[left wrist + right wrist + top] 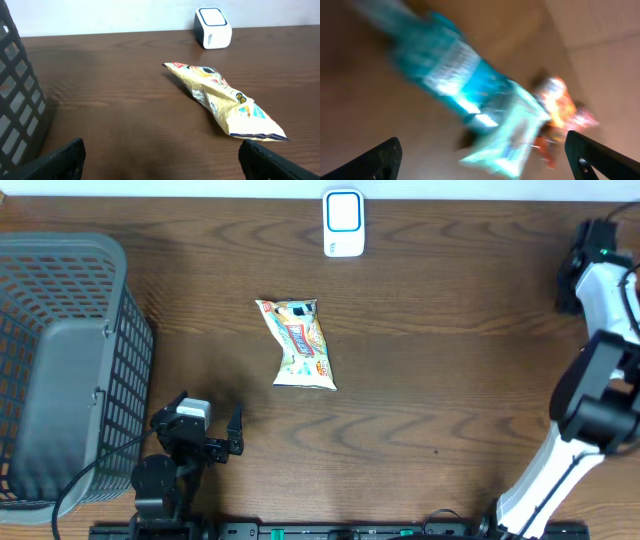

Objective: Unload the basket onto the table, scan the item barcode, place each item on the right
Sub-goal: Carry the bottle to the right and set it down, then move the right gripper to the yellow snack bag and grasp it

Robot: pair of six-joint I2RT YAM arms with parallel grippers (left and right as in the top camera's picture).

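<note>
A snack bag (297, 345) lies flat in the middle of the brown worktop (450, 380). It is yellow and white with a bright picture on it, and it looks a bit crumpled. Nothing is touching it. A small white scanner (343, 223) with a blue ring on its face stands at the far edge of the worktop, well apart from the bag. A big grey basket (60, 360) sits on the left side.

The left pincer (161, 145) is raised at the near edge, close to the basket, and it points at the bag. Its two fingers are spread wide and hold nothing.

The right arm (600, 380) reaches out over the right side of the worktop. The right pincer (481, 140) is also spread wide with nothing in it. Below it are a blue bottle (465, 85) and an orange packet (560, 110). That picture is very blurry.
</note>
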